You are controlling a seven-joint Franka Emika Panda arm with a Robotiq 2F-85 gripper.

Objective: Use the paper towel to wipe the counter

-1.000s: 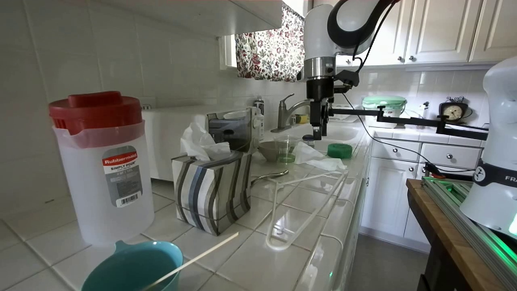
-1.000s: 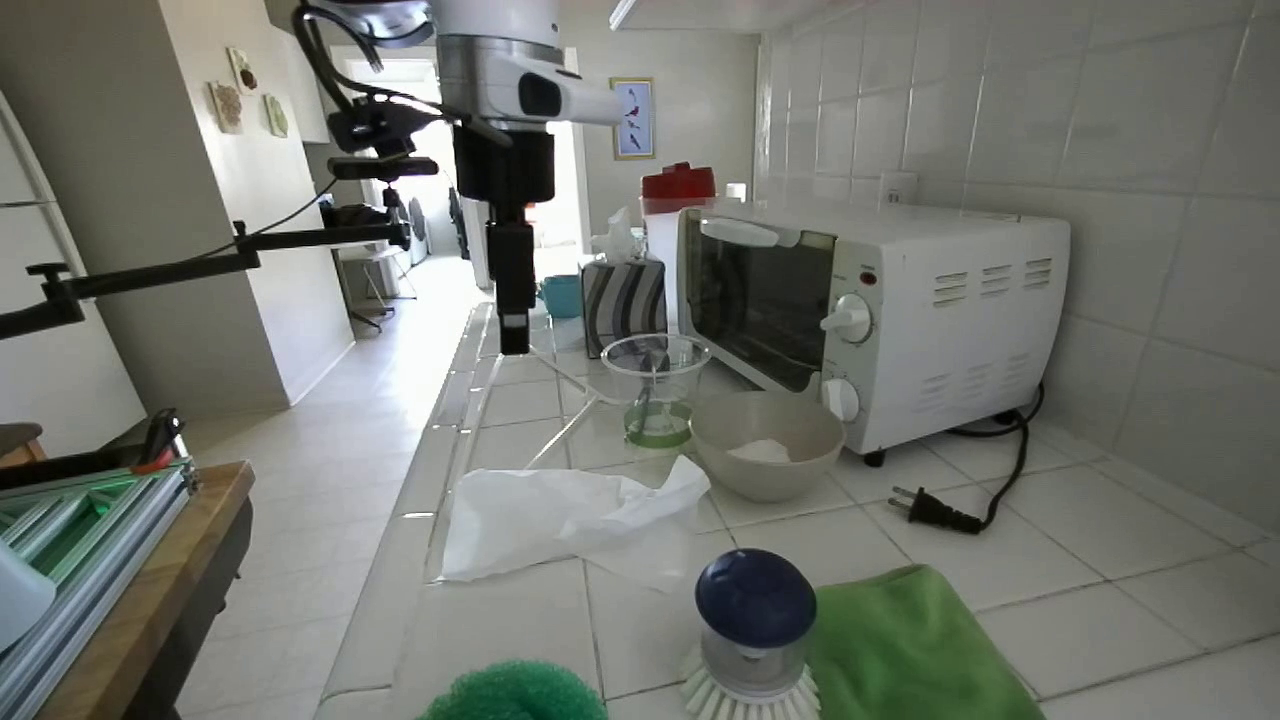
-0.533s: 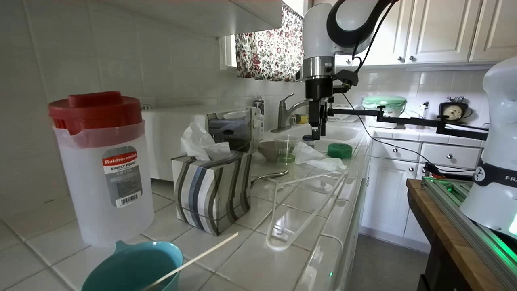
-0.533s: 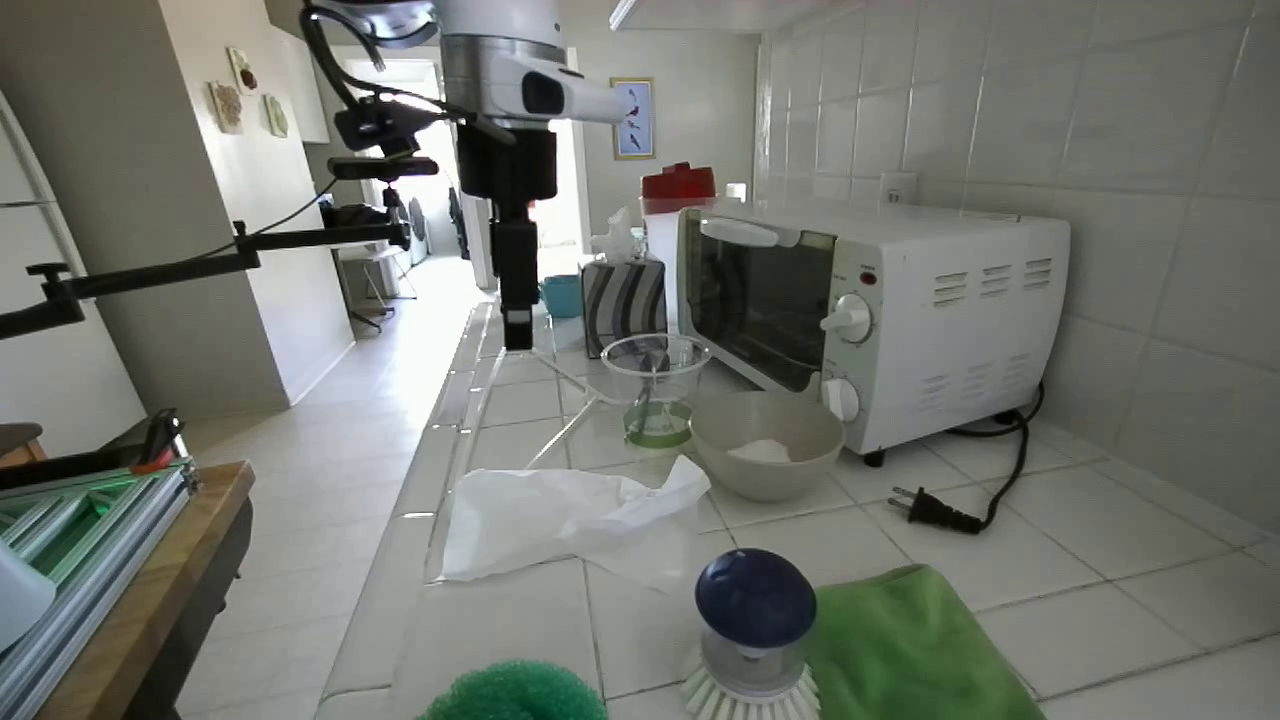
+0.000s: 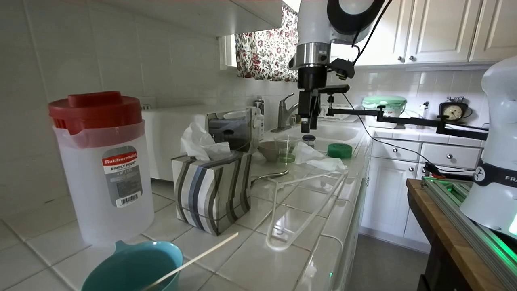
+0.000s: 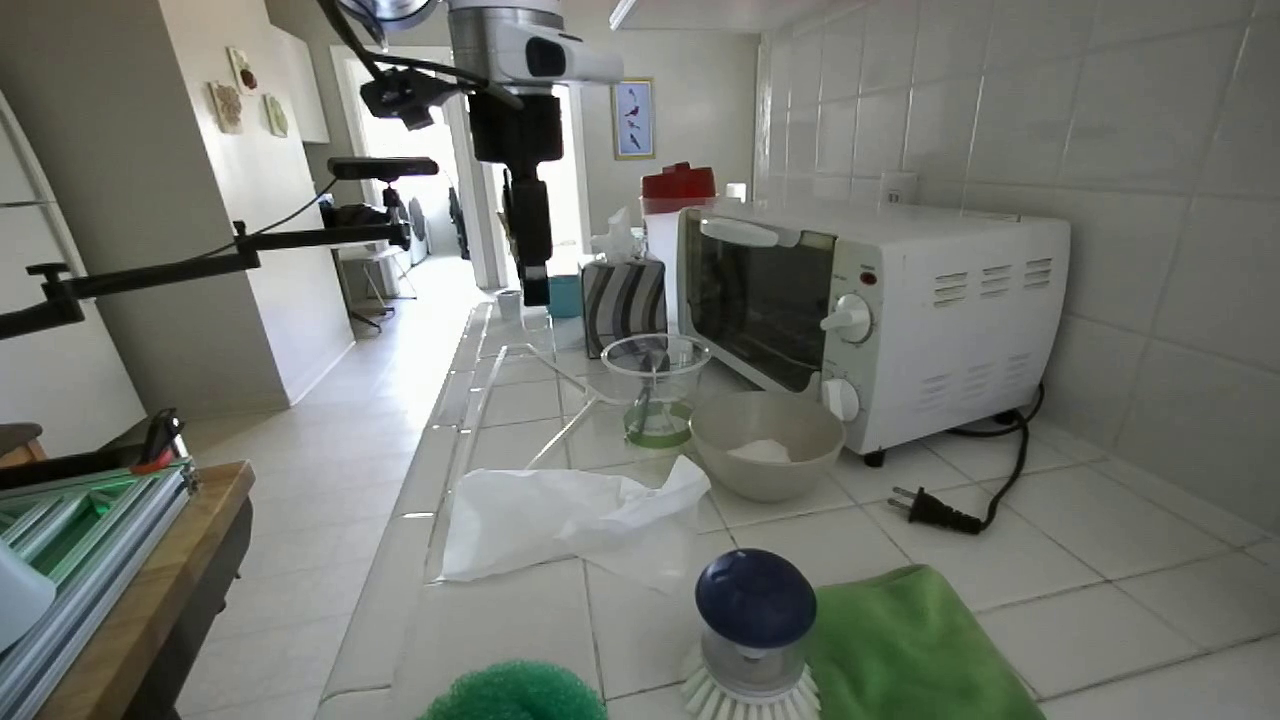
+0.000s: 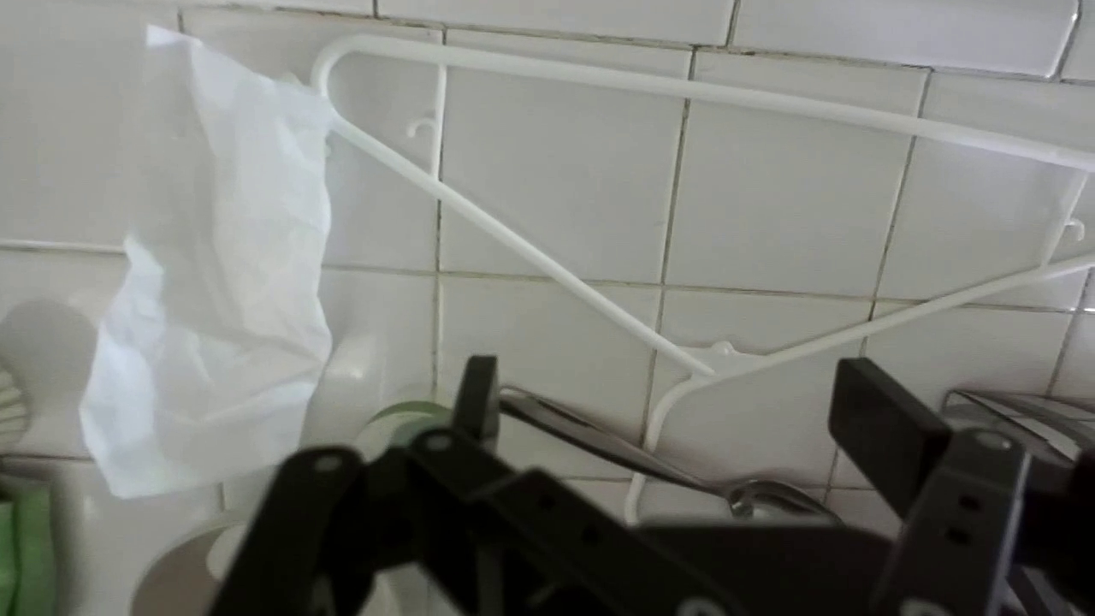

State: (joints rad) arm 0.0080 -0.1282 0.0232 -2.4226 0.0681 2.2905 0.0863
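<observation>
One paper towel; long axis across the counter

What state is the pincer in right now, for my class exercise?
Pincer: open wide in the wrist view, holding nothing; the paper towel lies on the tiled countertop.

Paper towel: white, thin, creased.
Towel pose: lies loosely spread on the counter, part of it peaked up off the tiles.
Towel place: just beside a rounded corner of the white hanger; outlines meet in wrist view, can't tell if touching.
Counter tiles: glossy, white, square, thin grout lines.
Counter front edge: rounded, tiled, near the hanger's long bar, roughly alongside it.
Counter extent: under the hanger and past both its ends.
</observation>
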